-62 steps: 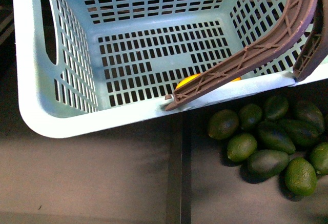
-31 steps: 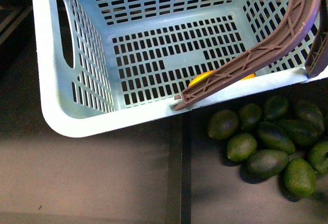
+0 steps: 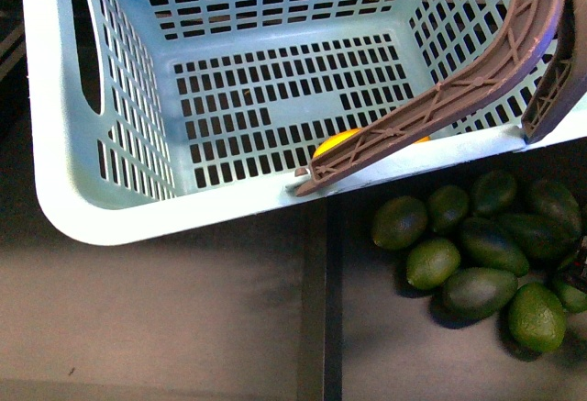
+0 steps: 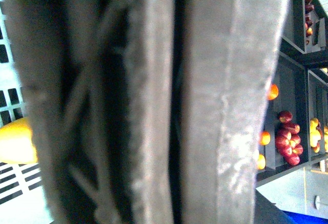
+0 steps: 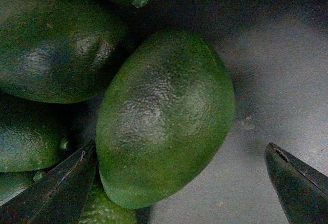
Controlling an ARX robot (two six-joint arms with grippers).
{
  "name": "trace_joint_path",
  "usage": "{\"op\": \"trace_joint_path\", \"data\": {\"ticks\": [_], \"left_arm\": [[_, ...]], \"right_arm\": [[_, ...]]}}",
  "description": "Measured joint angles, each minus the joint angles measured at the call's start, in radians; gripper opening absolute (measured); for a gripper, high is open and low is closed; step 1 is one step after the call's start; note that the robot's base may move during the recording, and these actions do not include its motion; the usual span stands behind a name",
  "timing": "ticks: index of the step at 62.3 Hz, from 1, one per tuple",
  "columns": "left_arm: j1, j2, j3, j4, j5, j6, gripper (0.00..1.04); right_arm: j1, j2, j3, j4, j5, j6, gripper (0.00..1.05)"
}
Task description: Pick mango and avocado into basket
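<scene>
The light teal basket fills the upper front view, its brown handle lying across its near right corner. The yellow-orange mango lies on the basket floor, mostly hidden under the handle; it also shows in the left wrist view. My left gripper is shut on the basket's handle, which fills that view and hides the fingers. Several avocados lie in a pile in front of the basket's right part. My right gripper is open low over them, around a mid-green avocado, beside a darker avocado.
The avocados lie on a dark shelf split by a black divider strip. Another avocado presses against one finger. Bare grey shelf surface lies on the far side. Distant shelves hold red and orange fruit.
The basket swung right and up half a second ago, then came back left to where it was. A dark part of my right gripper now shows at the right edge, over the avocado pile.
</scene>
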Motion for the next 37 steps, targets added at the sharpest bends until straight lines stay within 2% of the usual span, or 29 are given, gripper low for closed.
{"op": "trace_joint_path", "data": {"ticks": [27,31,37], "left_arm": [[0.000,0.000,0.000,0.000,0.004,-0.001,0.27],[0.000,0.000,0.000,0.000,0.004,-0.001,0.27],[0.000,0.000,0.000,0.000,0.003,-0.001,0.27]], "right_arm": [[-0.001,0.029,0.027,0.003,0.043,-0.027,0.95],[-0.001,0.029,0.027,0.004,0.046,-0.028,0.87],[0.000,0.029,0.026,0.010,0.062,-0.040,0.68]]}}
